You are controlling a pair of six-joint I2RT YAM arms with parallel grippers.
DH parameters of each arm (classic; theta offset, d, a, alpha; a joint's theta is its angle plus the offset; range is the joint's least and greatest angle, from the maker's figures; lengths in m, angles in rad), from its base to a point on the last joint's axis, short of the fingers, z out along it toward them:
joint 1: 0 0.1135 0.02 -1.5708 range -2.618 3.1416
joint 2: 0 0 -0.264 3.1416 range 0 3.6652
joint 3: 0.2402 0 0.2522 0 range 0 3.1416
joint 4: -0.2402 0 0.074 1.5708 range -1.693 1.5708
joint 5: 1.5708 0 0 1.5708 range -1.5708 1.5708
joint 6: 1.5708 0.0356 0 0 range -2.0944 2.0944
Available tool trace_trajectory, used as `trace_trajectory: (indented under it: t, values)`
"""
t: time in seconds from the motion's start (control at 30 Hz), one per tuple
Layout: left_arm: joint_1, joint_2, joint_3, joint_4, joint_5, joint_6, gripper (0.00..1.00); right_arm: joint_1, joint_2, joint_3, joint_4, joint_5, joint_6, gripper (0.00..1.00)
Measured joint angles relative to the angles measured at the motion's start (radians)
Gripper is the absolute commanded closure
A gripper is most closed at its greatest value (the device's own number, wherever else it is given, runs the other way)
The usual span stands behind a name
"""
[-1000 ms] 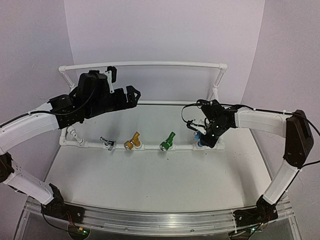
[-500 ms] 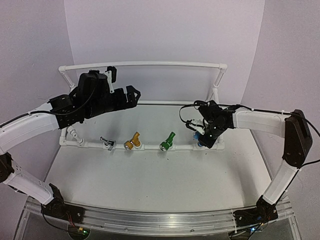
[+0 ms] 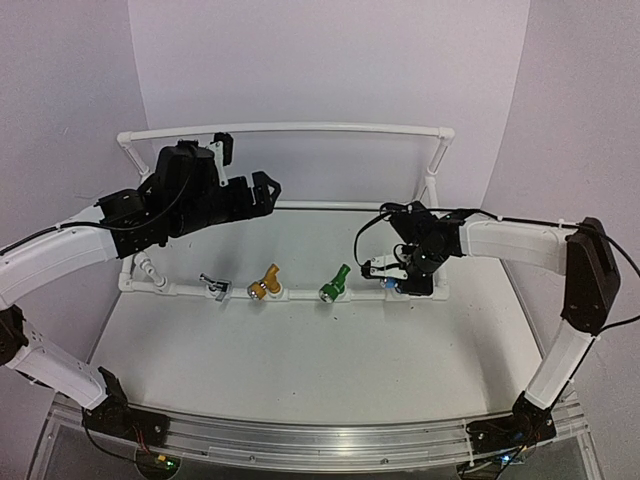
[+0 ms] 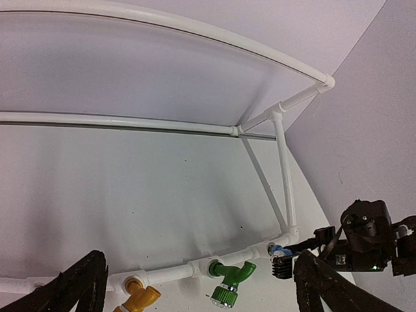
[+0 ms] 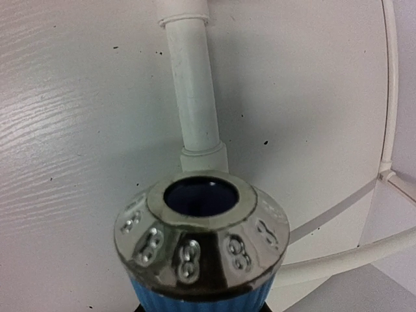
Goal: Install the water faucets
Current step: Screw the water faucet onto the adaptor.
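Observation:
Four water faucets sit along the front pipe [image 3: 300, 294]: silver [image 3: 214, 285], yellow [image 3: 265, 283], green [image 3: 335, 283] and, at the right end, blue [image 3: 396, 284]. My right gripper [image 3: 402, 272] is shut on the blue faucet and hides most of it. In the right wrist view the blue faucet's metallic nozzle [image 5: 201, 240] fills the lower frame, with the white pipe [image 5: 194, 97] behind it. My left gripper [image 3: 268, 190] hangs open and empty, high above the left part of the frame. Its view looks down on the yellow [image 4: 138, 296], green [image 4: 234, 278] and blue [image 4: 281, 250] faucets.
The white PVC pipe frame [image 3: 290, 130] rises behind the faucets, with a top rail and slanted struts at the right corner [image 3: 432, 180]. A white elbow fitting [image 3: 148, 268] stands at the front pipe's left end. Pale walls close in behind and on both sides.
My right wrist has turned at the blue faucet, so a white part of the gripper now points left. The left arm has not moved.

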Motion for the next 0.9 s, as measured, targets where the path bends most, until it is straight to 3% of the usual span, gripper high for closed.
trace_trajectory:
  t: [0.37,0.7,0.9]
  values:
    - [0.0,-0.001,0.0,0.0,0.0,0.002,0.01,0.009,0.079,0.108,-0.108,0.014,-0.334,1.0]
    - [0.0,-0.022,-0.001,0.006,0.0,0.002,0.01,0.01,-0.014,-0.055,0.053,0.033,-0.395,1.0]
    - [0.0,-0.02,-0.001,0.008,0.001,0.006,0.01,0.003,0.001,-0.025,0.037,0.029,-0.318,1.0]
